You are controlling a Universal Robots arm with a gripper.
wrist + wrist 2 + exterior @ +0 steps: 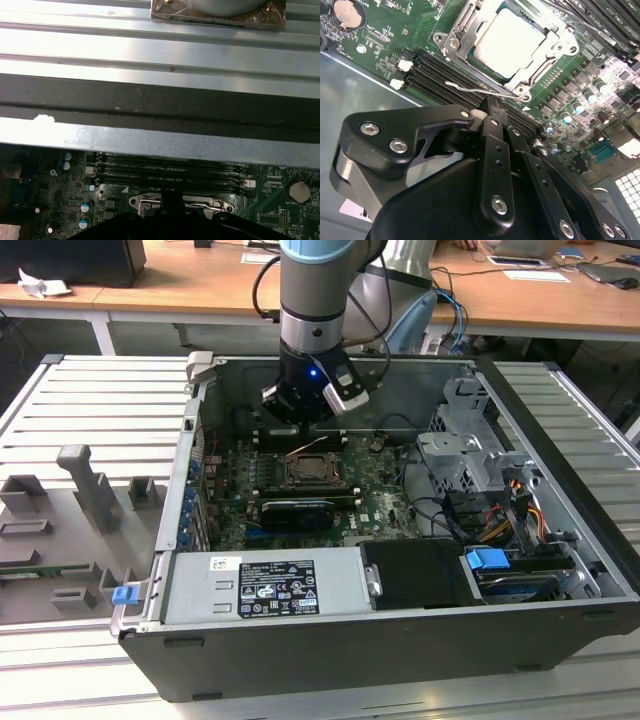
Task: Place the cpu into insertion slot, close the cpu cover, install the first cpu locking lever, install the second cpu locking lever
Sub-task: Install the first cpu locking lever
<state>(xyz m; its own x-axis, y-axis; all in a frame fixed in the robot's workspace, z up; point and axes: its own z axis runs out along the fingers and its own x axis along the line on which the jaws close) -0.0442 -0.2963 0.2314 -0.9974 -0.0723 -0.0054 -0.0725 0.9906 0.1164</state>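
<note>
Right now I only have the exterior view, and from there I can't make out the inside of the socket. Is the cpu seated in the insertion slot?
Observer: Yes. In the second wrist view the cpu lies flat inside the insertion slot.
Operator: Is the cover down over it?
Observer: It is. The cpu cover lies flat, framing the chip.
Operator: Where is the gripper relative to the levers?
Observer: The gripper is right at a thin wire locking lever that juts out along the socket's edge, beside the memory slots. I cannot tell whether they touch.
</note>
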